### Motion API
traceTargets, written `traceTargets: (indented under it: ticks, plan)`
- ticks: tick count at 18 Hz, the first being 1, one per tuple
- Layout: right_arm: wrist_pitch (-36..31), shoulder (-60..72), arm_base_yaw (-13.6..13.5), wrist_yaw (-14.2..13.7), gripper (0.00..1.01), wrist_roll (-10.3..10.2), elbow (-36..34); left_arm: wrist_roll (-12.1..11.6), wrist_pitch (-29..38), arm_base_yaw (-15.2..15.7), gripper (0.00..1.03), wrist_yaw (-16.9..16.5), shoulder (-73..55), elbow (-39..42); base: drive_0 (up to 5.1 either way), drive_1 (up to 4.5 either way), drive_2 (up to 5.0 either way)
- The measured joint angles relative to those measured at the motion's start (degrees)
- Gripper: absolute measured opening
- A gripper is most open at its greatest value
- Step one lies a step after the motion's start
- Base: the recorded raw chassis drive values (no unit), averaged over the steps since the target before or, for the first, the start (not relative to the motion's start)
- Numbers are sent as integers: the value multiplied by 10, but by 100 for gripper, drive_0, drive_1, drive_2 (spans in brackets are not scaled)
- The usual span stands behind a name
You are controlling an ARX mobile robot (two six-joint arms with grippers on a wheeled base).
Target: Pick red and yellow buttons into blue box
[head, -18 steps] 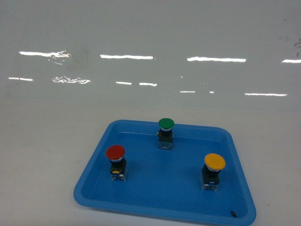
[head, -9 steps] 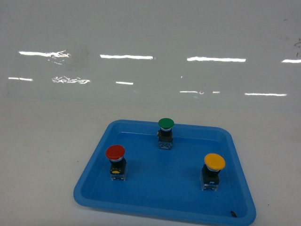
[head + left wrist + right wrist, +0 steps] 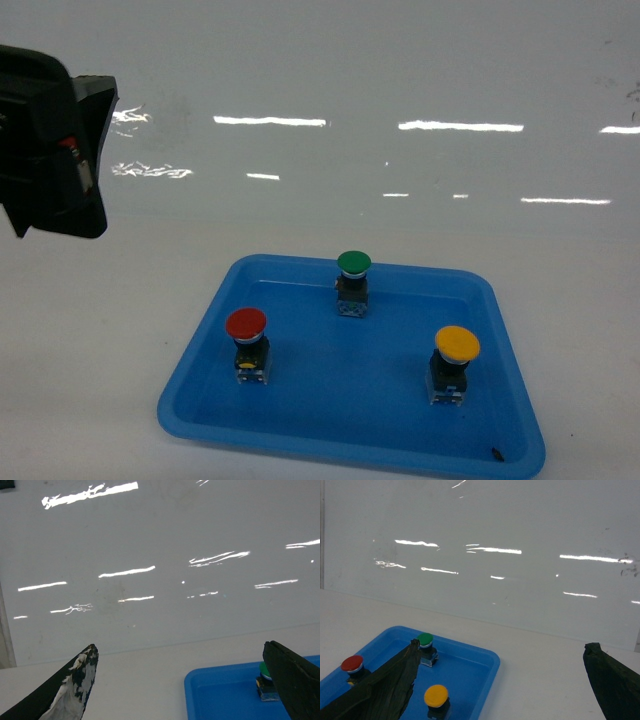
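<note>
The red button (image 3: 246, 323) stands at the left of a shallow blue tray (image 3: 350, 430) and the yellow button (image 3: 457, 343) at its right. Both are upright on blocky bases. The right wrist view shows the red button (image 3: 352, 663) and the yellow button (image 3: 436, 695) too. My left gripper (image 3: 180, 650) is open and holds nothing; it hangs over the bare table left of the tray. My right gripper (image 3: 503, 645) is open and holds nothing, to the right of the tray. The blue box is out of view.
A green-capped button (image 3: 353, 263) stands at the back middle of the tray. A black part of my left arm (image 3: 50, 140) hangs at the upper left of the head view. A glossy white wall rises behind the white table.
The black body of my left arm has come into the head view at the upper left. The three buttons and the tray have not moved.
</note>
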State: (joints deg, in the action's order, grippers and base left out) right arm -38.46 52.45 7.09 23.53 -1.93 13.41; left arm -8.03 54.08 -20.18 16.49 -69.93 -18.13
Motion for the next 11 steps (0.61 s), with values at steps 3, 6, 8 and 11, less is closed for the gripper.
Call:
traceTargets:
  ticks: [3,6,8,11]
  plan:
    - [-51,84,-18,-29,98,11,8,10,-33,21,98,-27,-76,-57,0,0,0]
    - [-49,89,-14,-39,98,26,5,21,-44,23,98,-28,-101,-65,0,0,0]
    - [-49,87,-14,-40,98,29,5,21,-43,23,98,-28,-98,-65,0,0,0]
    - [-94,120,-9,-35,98,35,6,21,-44,23,98,-28,-98,-65,0,0,0]
